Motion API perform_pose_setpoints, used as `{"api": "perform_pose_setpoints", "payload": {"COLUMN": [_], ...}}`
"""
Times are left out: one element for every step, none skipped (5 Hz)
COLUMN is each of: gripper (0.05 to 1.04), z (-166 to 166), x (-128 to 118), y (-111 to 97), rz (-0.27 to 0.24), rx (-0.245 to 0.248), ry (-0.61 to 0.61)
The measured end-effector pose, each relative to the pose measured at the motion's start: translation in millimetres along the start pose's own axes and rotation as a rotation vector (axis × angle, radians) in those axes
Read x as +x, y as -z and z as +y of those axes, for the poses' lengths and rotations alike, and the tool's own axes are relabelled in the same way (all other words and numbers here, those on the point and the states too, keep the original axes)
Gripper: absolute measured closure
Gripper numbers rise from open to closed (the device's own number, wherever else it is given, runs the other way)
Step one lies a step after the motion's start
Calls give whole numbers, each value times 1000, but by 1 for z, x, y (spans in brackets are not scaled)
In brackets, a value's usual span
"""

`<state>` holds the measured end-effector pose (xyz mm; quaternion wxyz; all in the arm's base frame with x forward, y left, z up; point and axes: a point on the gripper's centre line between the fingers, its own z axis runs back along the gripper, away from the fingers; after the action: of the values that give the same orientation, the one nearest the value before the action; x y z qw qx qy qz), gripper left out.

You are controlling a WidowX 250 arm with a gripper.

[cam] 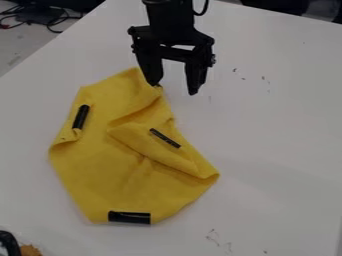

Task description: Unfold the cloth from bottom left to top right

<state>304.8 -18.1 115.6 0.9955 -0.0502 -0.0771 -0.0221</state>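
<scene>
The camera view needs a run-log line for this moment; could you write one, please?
yellow cloth: on table, partly folded | black strips: three showing | gripper: open, at cloth's upper edge | unfolding: incomplete

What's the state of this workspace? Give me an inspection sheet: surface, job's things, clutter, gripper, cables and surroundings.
Surface: white table, small dark marks at right and near the bottom edge.
Job's things: yellow cloth, partly folded and creased, a flap lying over its right part; three black strips on it, at left, right and bottom.
Clutter: black item and brown item, both cut off at the bottom left corner; can't tell what they are.
Gripper: black gripper open at the cloth's top right edge, one finger by the cloth, the other to its right.
Cables: dark cables beyond the table, upper left; one beside the arm.
Surroundings: grey floor at left.
</scene>
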Motion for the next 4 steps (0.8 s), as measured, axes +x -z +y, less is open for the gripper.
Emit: {"api": "perform_pose_setpoints", "payload": {"gripper": [84,84,84,84], "z": [2,11,25,44], "x": [-5,-18,-31,-42], "y": [10,18,16,20], "rz": [37,63,59,64], "rx": [1,34,80,124], "ry": [-24,-236,-478,-731]}}
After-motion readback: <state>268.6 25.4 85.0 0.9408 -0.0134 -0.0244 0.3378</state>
